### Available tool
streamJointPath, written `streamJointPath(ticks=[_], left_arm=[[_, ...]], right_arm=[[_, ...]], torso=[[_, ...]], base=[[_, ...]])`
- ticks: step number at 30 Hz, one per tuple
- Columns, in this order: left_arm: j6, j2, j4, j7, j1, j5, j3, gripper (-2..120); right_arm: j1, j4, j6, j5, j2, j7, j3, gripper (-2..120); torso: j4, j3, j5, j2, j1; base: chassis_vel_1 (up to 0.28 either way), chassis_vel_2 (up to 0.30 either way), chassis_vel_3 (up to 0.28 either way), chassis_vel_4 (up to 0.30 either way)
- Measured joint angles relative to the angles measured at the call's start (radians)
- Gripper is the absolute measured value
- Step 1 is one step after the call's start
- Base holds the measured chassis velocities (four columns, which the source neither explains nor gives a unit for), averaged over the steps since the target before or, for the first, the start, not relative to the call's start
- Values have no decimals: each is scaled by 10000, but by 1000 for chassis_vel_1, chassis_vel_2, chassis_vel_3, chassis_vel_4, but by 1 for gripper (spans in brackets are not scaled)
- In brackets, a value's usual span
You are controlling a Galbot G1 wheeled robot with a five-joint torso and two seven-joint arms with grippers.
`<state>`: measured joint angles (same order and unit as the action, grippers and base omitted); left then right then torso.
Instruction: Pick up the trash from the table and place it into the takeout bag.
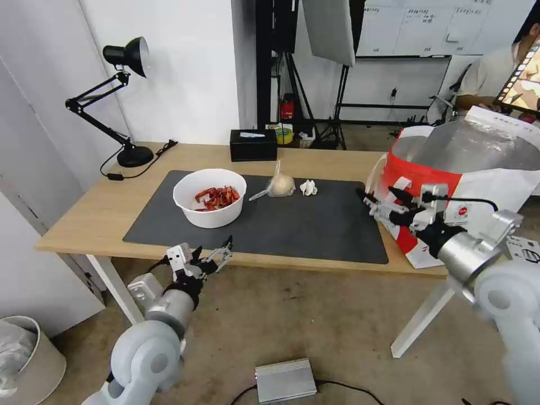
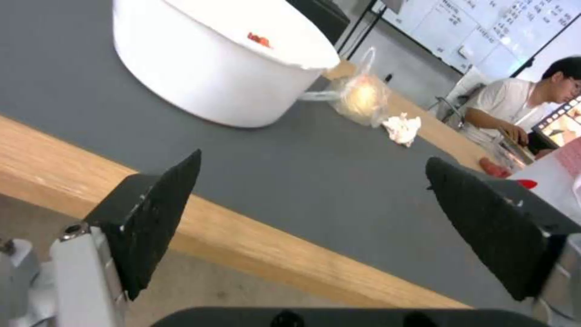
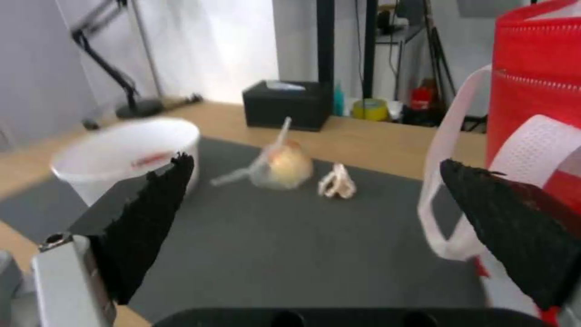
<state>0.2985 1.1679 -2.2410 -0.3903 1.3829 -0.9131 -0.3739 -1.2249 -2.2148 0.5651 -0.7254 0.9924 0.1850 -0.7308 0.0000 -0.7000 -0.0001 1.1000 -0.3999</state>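
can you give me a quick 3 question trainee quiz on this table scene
1. True or false: the white bowl holds red scraps.
2. What lies between the knotted clear bag and the takeout bag on the dark grey mat? A) crumpled white tissue B) spoon C) cup
3. Fill in: the jaws of the left gripper and the right gripper are both ____.

Key: 1 true; 2 A, the crumpled white tissue; 3 open.

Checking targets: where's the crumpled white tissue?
Head view: crumpled white tissue lies on the dark grey mat, right of the knotted clear bag.
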Motion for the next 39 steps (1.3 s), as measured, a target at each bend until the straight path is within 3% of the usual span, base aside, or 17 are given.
streamJointPath(ticks=[8,13,22,32,39], left_arm=[[-449,-63,108,812,489,1468,-378,100],[-593,-101,114,985,621,1783,-493,100],[-1303,-314,593,1589,815,3440,-692,100],[-1398,-387,694,1595,1105,3760,-892,100],[-1466,-387,741,1594,1241,4038,-959,100]], right_arm=[[-959,-209,-777,1427,395,307,213,100],[-1194,-259,-967,1586,475,203,298,100],[-2062,-10,-1882,1925,353,-297,319,100],[-2941,52,-2702,1977,574,-1491,660,100],[-3436,-221,-2472,1961,701,-2289,898,100]], torso=[[0,1,1,0,0],[1,1,0,0,1],[0,1,0,-2,1],[0,0,1,-2,0],[0,1,0,-1,0]], base=[[0,0,0,0],[0,0,0,0],[0,0,0,0],[0,0,0,0],[0,0,0,0]])
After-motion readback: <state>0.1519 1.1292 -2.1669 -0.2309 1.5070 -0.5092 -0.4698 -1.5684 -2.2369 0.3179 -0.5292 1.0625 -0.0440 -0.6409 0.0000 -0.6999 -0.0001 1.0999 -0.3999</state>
